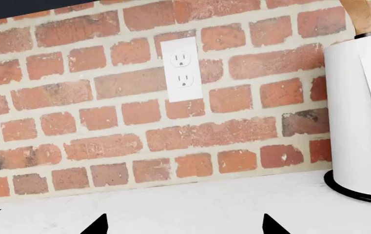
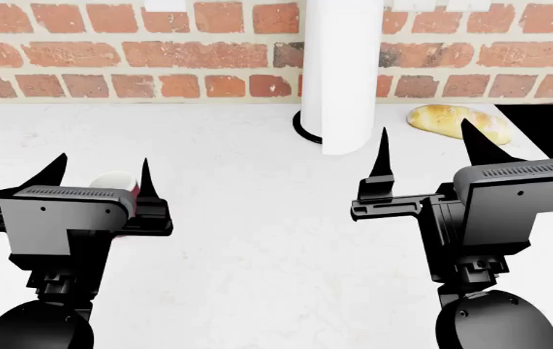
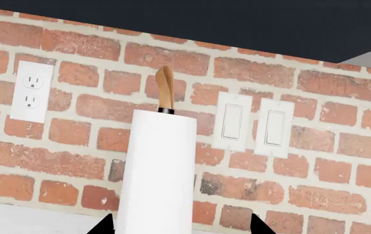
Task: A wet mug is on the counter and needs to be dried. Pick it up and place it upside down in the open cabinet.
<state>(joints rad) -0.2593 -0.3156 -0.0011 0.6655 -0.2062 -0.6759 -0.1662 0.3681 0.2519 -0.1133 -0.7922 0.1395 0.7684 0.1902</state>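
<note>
Nothing is picked up yet. The mug [image 2: 119, 183] sits on the counter [image 2: 256, 240], mostly hidden behind the left gripper [image 2: 97, 174]. Both it and the right gripper [image 2: 429, 149] hover spread and empty; a cabinet's dark underside is visible.

one mug [image 2: 113, 182]; one paper-towel roll [image 2: 342, 73]; one bread loaf [image 2: 450, 120]; two grippers

Counter [image 2: 256, 247]: white, faintly speckled. Brick wall [image 1: 107, 122]: red-orange bricks with darker patches, beige mortar. Outlet [image 1: 181, 70] and light switches [image 3: 253, 126]: white. Paper-towel roll [image 2: 339, 73]: white, on a black base ring [image 1: 358, 191], with a tan loop [image 3: 164, 92] on top. Mug [image 2: 119, 183]: dark red, white inside. Bread loaf [image 2: 450, 120]: golden yellow-brown. Both arms: black and dark grey.
</note>
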